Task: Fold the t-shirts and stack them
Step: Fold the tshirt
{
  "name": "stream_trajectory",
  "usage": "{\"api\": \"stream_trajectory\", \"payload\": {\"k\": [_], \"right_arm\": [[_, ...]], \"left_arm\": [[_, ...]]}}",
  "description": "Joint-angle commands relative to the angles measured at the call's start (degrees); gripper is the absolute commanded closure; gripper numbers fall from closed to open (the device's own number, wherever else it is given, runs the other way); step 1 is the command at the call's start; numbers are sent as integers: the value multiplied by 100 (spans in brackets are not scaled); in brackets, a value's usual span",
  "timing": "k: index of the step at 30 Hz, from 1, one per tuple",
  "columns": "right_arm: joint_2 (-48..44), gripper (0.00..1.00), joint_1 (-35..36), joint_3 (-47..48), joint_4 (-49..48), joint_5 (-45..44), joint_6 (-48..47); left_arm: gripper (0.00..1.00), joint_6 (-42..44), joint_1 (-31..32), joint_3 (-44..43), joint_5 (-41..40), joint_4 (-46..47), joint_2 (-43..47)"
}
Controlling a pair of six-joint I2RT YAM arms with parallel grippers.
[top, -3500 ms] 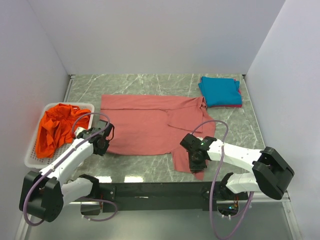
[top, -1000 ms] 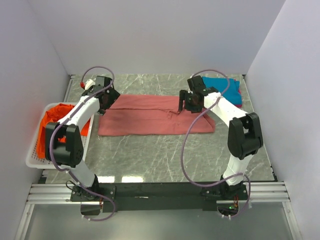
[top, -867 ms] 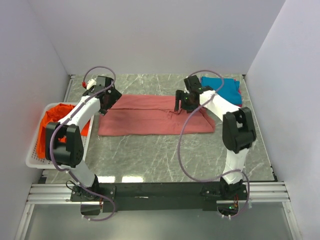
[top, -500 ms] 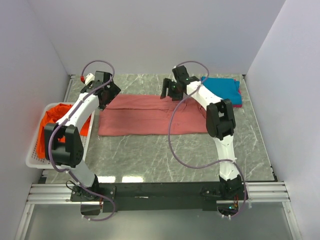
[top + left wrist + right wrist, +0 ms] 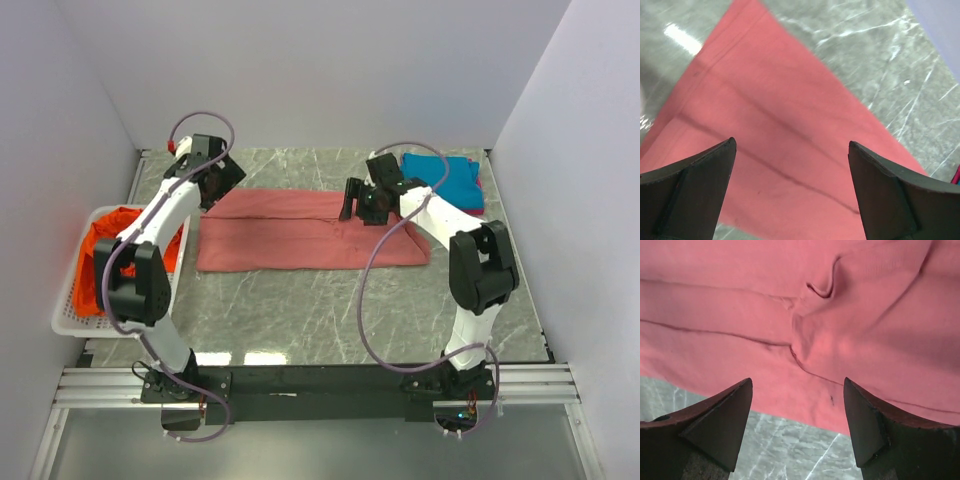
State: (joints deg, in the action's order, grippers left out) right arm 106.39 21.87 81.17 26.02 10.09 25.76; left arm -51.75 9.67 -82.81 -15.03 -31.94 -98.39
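The salmon-red t-shirt [image 5: 300,232] lies flat as a long folded strip across the middle of the table. My left gripper [image 5: 222,180] hangs open over its back left corner, and the cloth [image 5: 765,145] shows between empty fingers [image 5: 700,180]. My right gripper [image 5: 352,200] hovers open above the shirt's back edge, right of centre, over a wrinkled fold [image 5: 805,340]; it holds nothing. A teal-blue t-shirt [image 5: 445,180] lies folded at the back right on a magenta one [image 5: 479,184]. The orange t-shirt [image 5: 105,250] is crumpled in the basket.
A white mesh basket [image 5: 68,312] stands at the left edge of the table. Grey walls close in the back and both sides. Bare marble tabletop [image 5: 330,310] stretches between the shirt and the arm bases.
The shirt's near half has been folded back into a strip since the earliest frame. Over the last second the right gripper swung left and back, then returned toward the shirt; the left edged right.
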Motion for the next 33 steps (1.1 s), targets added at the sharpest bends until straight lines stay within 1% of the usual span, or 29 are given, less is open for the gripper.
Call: {"api": "stream_trajectory", "payload": {"k": [1, 3, 4, 6, 7, 9, 10, 12, 14, 15, 16, 17, 18, 19, 21, 22, 25, 27, 29, 30, 32, 33], "right_arm": [[327, 20, -7, 30, -423, 178, 105], [618, 20, 19, 477, -318, 204, 122], [933, 20, 28, 905, -256, 283, 131], [1425, 20, 81, 1356, -194, 301, 140], [1603, 20, 89, 1906, -168, 370, 149], [2137, 20, 98, 2576, 104, 520, 175], [2254, 20, 107, 3102, 166, 590, 166], [2386, 20, 142, 3440, 377, 565, 96], [2229, 20, 134, 3284, 439, 268, 78], [1889, 20, 125, 3065, 404, 127, 87], [1677, 20, 107, 2471, 334, -40, 87], [1457, 20, 81, 2144, 246, -286, 105], [1011, 20, 55, 1801, 202, -401, 218], [772, 19, -6, 1067, 141, -454, 280], [193, 19, -51, 298, -26, -569, 447], [50, 19, -68, -314, -70, -595, 456], [-136, 19, -86, -977, -9, -709, 448], [12, 19, -112, -1076, 35, -728, 456], [223, 19, -156, -893, 174, -701, 465], [494, 19, -165, -735, 262, -640, 430], [777, 19, -165, -164, 412, -500, 351], [1057, 19, -157, 46, 447, -438, 255]], "left_arm": [[1, 410, -9, -813, 237, 111, -652], [1, 446, -9, -1175, 237, -92, -953], [0, 498, -9, -1446, 220, -215, -1180], [1, 543, -18, -1650, 184, -286, -1410], [1, 604, -18, -1773, 202, -286, -1463], [1, 639, -18, -1853, 263, -304, -1569], [0, 700, -18, -1897, 272, -295, -1604], [1, 745, -18, -1915, 229, -295, -1666], [0, 806, -27, -1924, 202, -216, -1736], [0, 841, -27, -1915, 289, -190, -1832], [1, 911, -27, -1915, 342, -128, -1885], [1, 912, -35, -1924, 395, -102, -1947], [1, 921, -27, -1941, 474, -75, -2104], [0, 912, -27, -1967, 579, -75, -2184], [1, 912, -27, -1994, 641, -128, -2446], [0, 886, -27, -2003, 754, -180, -2527], [1, 824, -27, -1784, 834, -163, -2676], [1, 772, -9, -1416, 896, -102, -2651], [1, 692, -9, -1143, 975, -75, -2572], [1, 649, 17, -785, 1001, -49, -2449], [1, 552, 61, -388, 993, -40, -2265], [1, 430, 148, 84, 975, -31, -2011]]}}
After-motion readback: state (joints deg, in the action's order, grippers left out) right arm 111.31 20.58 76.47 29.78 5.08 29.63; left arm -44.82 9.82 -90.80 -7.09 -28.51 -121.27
